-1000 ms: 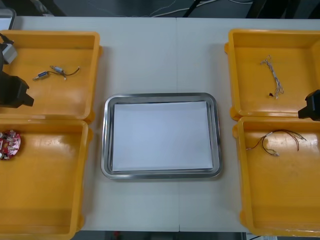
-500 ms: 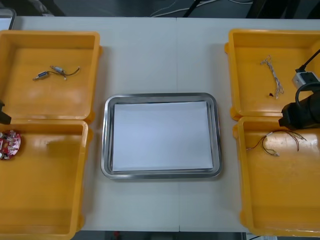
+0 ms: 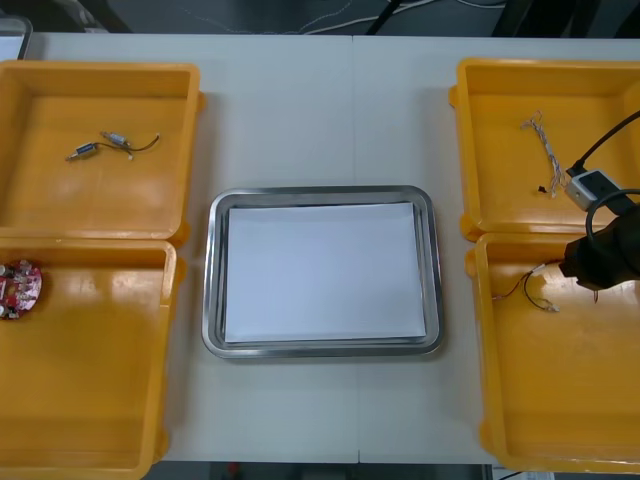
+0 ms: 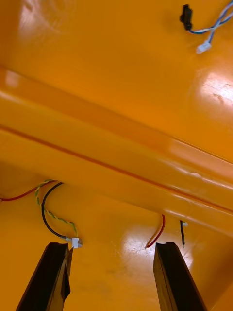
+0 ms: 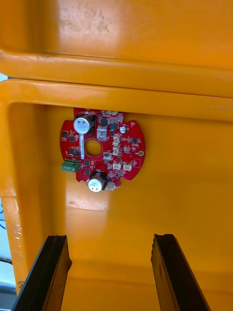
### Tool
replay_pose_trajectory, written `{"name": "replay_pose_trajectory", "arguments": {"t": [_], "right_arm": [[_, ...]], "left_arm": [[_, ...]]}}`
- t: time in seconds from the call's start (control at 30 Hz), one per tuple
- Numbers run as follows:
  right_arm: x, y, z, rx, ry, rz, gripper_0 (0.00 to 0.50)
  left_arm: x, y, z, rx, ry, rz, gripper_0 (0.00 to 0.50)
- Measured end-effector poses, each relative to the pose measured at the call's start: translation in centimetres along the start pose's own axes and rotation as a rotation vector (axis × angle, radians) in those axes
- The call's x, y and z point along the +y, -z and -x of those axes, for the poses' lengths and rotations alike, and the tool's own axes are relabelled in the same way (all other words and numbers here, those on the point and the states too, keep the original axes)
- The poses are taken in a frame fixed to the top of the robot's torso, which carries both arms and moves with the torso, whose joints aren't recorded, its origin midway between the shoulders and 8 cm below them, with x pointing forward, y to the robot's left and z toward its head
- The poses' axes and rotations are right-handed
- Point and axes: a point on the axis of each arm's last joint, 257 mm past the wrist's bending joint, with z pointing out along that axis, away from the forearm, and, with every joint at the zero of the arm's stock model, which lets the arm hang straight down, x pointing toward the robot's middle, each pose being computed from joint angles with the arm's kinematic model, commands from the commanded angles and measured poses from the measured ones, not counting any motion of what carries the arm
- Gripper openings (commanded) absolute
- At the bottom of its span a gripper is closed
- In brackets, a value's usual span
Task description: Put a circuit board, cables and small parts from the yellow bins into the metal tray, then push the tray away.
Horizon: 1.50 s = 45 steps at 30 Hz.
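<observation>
My right gripper (image 3: 582,264) hovers over the far end of the near right yellow bin (image 3: 560,420), just beside a red and yellow cable (image 3: 535,285). In the right wrist view its fingers (image 4: 175,277) stand open above the bin floor, and the cable's loop (image 4: 52,214) lies just ahead of one finger. My left gripper (image 5: 111,274) is open over the near left bin (image 5: 184,194). The round red circuit board (image 5: 102,149) lies flat a short way ahead of its fingers. In the front view, the board (image 3: 18,288) sits at the bin's far left corner.
The metal tray (image 3: 212,270), white inside, lies at the table's middle between the bins. A twisted blue and white cable (image 3: 545,150) lies in the far right bin (image 3: 480,130). The far left bin (image 3: 40,200) holds a black cable with small metal parts (image 3: 110,145).
The right arm came in from the right edge and moved nearer, from the far right bin to over the near right bin. The left arm slid out past the front view's left edge.
</observation>
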Motion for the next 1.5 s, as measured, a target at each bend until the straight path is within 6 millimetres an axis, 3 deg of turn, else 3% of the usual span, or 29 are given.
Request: {"name": "replay_pose_trajectory", "arguments": {"t": [0.43, 0.7, 1.03, 1.5], "right_arm": [[0.2, -2.2, -2.3, -0.028, 0.137, 0.004, 0.500], [0.5, -3.0, -3.4, -0.037, 0.253, 0.011, 0.500], [1.3, -3.7, -4.8, -0.032, 0.362, 0.036, 0.500], [3.9, -4.9, -4.8, -0.050, 0.404, 0.072, 0.500]], "left_arm": [[2.1, -1.6, 0.5, -0.099, 0.021, 0.044, 0.500], [2.3, -2.2, 2.0, -0.167, 0.000, 0.074, 0.500], [1.6, -3.6, 1.1, -0.174, 0.013, 0.055, 0.500], [0.8, -5.5, -0.9, -0.155, 0.058, 0.031, 0.500]]}}
